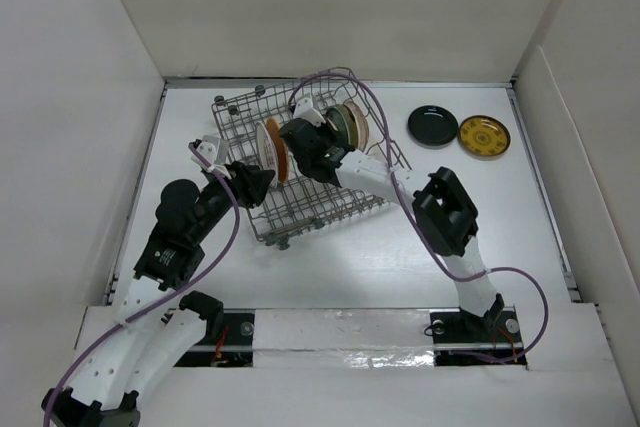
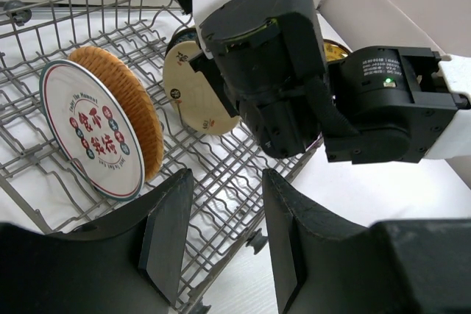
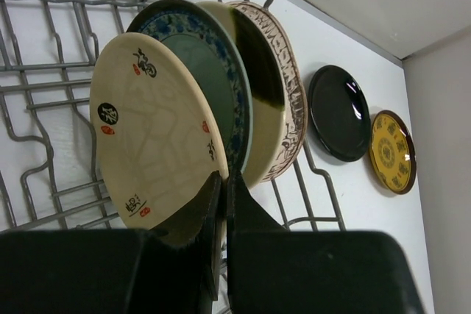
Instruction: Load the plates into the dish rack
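The grey wire dish rack (image 1: 322, 205) stands mid-table, turned at an angle. An orange woven-look plate (image 1: 272, 150) stands on edge in it, behind a printed whitish plate that faces the left wrist camera. My right gripper (image 3: 224, 190) is shut on the rim of a cream plate (image 3: 151, 137), held on edge in the rack beside a teal patterned plate (image 3: 217, 60) and a cream-and-green plate (image 3: 265, 79). My left gripper (image 2: 224, 233) is open and empty over the rack's near edge (image 2: 221, 174). A glossy black plate (image 1: 432, 125) and a yellow plate (image 1: 484, 136) lie flat on the table.
The black plate (image 3: 338, 112) and yellow plate (image 3: 392, 152) lie to the right of the rack, near the back wall. White walls close in the table at the back and both sides. The right arm's body (image 2: 272, 71) reaches over the rack in front of my left gripper.
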You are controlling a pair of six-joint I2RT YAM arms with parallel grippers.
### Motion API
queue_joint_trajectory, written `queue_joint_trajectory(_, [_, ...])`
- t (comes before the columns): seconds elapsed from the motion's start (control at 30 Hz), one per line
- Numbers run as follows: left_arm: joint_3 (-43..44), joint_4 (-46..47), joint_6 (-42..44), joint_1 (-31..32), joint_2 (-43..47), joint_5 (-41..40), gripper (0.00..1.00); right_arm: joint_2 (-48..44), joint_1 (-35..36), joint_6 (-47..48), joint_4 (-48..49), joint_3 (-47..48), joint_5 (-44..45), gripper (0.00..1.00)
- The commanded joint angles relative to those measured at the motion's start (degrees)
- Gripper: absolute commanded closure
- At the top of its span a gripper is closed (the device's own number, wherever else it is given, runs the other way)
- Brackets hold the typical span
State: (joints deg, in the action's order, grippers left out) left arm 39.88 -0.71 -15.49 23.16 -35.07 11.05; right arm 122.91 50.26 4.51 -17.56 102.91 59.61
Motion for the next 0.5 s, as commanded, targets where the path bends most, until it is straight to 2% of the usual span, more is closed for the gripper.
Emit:
queue_joint_trajectory(0.0, [1.4,2.2,-0.1,-0.1,0.7,-0.1,0.61,0.0,1.4,-1.9,1.3,2.7,2.1,1.00])
queue_joint_trajectory(0.03, [1.4,2.2,-0.1,-0.1,0.7,-0.1,0.61,0.0,1.4,-2.4,1.5,2.7,2.0,0.99])
queue_joint_trajectory(0.1, [1.4,1.9,-0.1,-0.1,0.5,0.0,0.61,-0.6,1.4,-3.5,1.2,2.7,0.9,0.90])
queue_joint_trajectory(0.13, [1.4,1.9,-0.1,-0.1,0.5,0.1,0.61,-1.6,1.4,-4.0,2.1,2.5,0.7,0.84])
queue_joint_trajectory(0.17, [1.3,1.9,-0.1,-0.1,0.6,0.2,0.61,-2.2,1.4,-3.9,2.6,1.5,0.4,0.72])
queue_joint_trajectory(0.2, [1.4,2.1,-0.1,-0.1,0.7,0.1,0.60,-3.0,1.9,-3.7,3.0,1.2,0.2,0.71])
queue_joint_trajectory(0.27, [1.4,2.1,-0.1,-0.1,0.4,0.2,0.60,-5.7,1.9,-4.1,3.0,0.9,0.0,0.60])
queue_joint_trajectory(0.3, [1.4,1.9,-0.1,-0.1,0.4,0.4,0.60,-6.8,1.9,-4.2,2.8,0.5,-0.7,0.59])
queue_joint_trajectory(0.33, [1.3,1.9,-0.1,-0.1,0.4,0.5,0.60,-8.1,1.9,-5.4,2.4,0.0,-1.4,0.54])
queue_joint_trajectory(0.37, [1.4,1.9,-0.1,-0.1,0.5,0.6,0.60,-11.3,1.9,-6.3,2.6,-0.6,-2.1,0.44])
queue_joint_trajectory(0.43, [1.3,2.2,-0.1,-0.1,0.7,0.6,0.60,-14.9,1.9,-6.1,3.8,-3.3,-3.8,0.36])
queue_joint_trajectory(0.47, [1.3,2.1,-0.2,-0.1,0.5,0.6,0.60,-16.6,1.9,-6.1,4.9,-4.3,-4.2,0.35])
